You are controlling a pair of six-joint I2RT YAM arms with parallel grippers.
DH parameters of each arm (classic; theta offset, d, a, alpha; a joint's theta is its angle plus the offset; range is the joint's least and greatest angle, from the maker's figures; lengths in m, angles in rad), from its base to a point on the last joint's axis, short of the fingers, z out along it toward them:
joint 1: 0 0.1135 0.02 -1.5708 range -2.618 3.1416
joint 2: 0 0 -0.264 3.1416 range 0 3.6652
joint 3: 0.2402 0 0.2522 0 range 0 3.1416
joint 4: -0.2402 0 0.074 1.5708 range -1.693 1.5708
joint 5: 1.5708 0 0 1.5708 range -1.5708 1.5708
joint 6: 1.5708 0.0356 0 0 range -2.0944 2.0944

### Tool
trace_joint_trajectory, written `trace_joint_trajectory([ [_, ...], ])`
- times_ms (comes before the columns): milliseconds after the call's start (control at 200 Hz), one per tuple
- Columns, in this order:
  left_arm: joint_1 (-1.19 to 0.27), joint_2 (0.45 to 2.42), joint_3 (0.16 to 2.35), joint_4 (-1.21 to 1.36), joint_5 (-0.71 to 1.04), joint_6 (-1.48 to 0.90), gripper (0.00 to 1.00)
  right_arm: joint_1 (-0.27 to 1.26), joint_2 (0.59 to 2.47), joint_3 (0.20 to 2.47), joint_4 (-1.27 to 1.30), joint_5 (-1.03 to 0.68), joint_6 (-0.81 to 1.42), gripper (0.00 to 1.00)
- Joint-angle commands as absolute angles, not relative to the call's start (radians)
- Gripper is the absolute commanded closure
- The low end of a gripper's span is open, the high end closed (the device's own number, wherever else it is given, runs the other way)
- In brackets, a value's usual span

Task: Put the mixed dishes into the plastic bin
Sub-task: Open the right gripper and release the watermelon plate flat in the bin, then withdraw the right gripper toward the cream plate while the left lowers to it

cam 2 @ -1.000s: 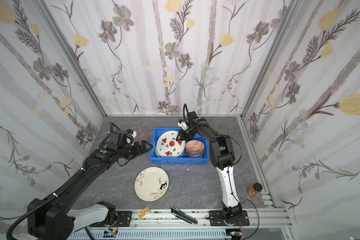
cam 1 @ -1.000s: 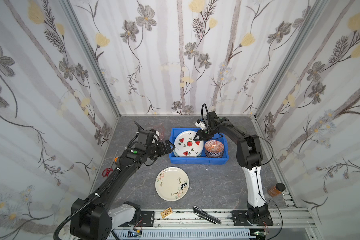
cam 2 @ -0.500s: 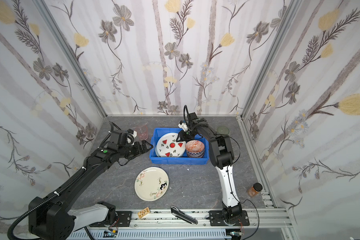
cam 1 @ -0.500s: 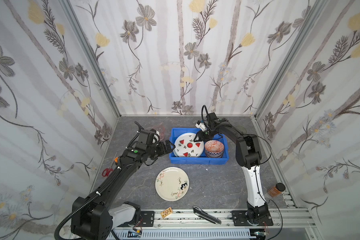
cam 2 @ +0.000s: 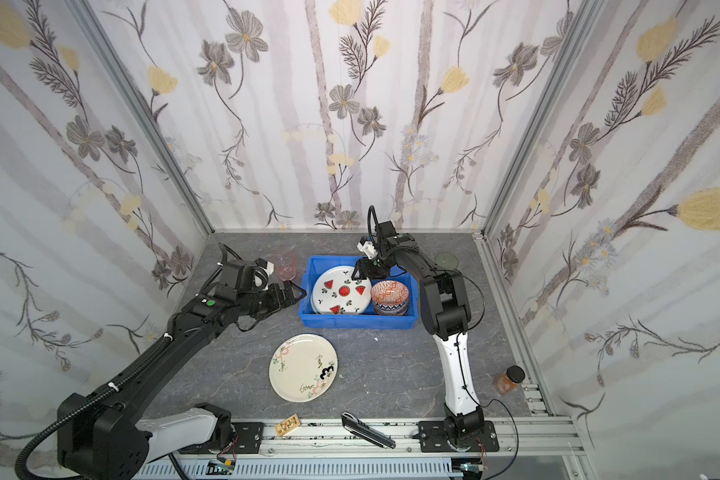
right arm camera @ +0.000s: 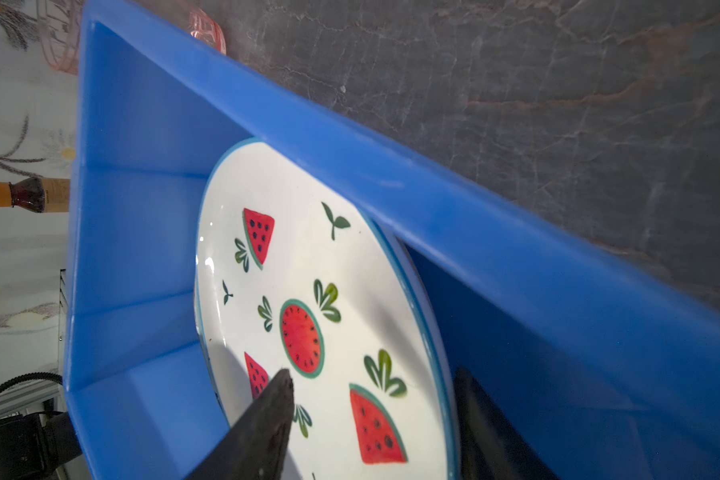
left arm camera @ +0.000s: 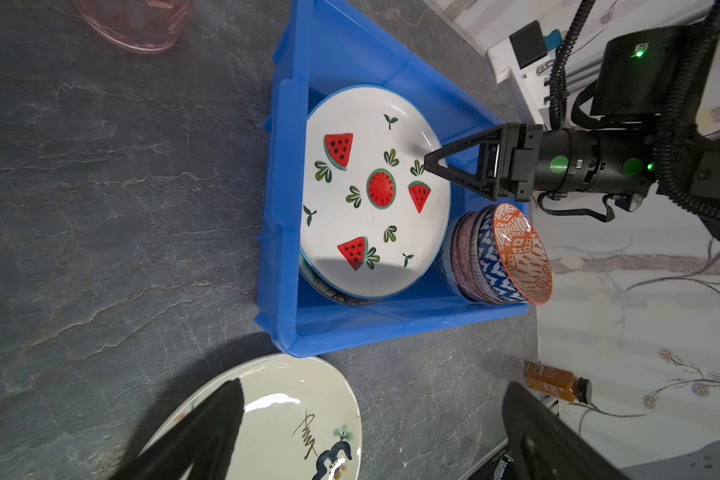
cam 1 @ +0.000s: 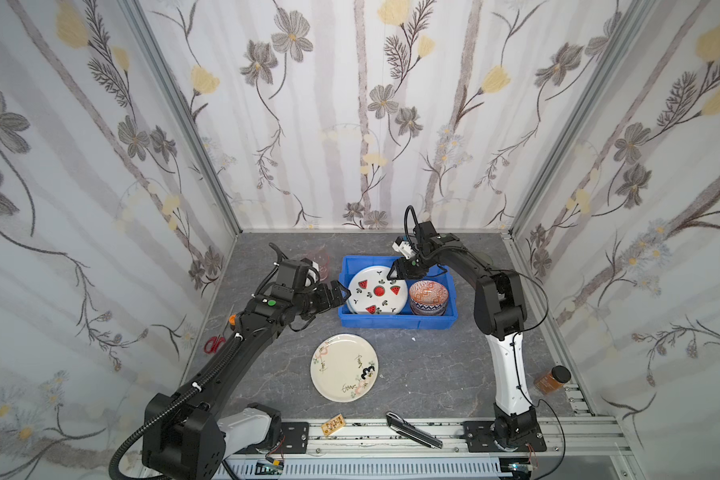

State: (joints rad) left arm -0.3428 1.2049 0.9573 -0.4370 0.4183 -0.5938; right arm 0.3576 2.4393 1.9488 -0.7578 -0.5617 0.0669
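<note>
**A:** Where's your right claw (cam 1: 393,273)?

**B:** Jaws apart, straddling the watermelon plate's (cam 1: 377,291) far rim and clamping nothing. It lies in the bin (cam 1: 395,322), atop another plate (left arm camera: 329,293), beside the bowls (cam 1: 429,296).

**A:** What's left?

**B:** The cream plate (cam 1: 344,368), flat on the table (cam 1: 433,365) before the bin. My left claw (cam 1: 344,293) gapes wide and empty by the bin's left wall. I judge that plate stiff, glazed, slick and breakable. I'd pinch its raised rim, since the face offers no hold.
</note>
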Motion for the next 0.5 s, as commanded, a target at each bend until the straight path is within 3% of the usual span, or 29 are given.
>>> trace_joint_trajectory([
  [0, -0.343, 1.210, 0.962, -0.426, 0.416, -0.586, 0.00, 0.355, 2.411, 1.957, -0.726, -0.551, 0.059, 0.36],
  [495, -0.342, 1.159, 0.925, -0.426, 0.404, -0.611, 0.00, 0.350, 2.270, 1.956, -0.769, -0.446, 0.050, 0.30],
])
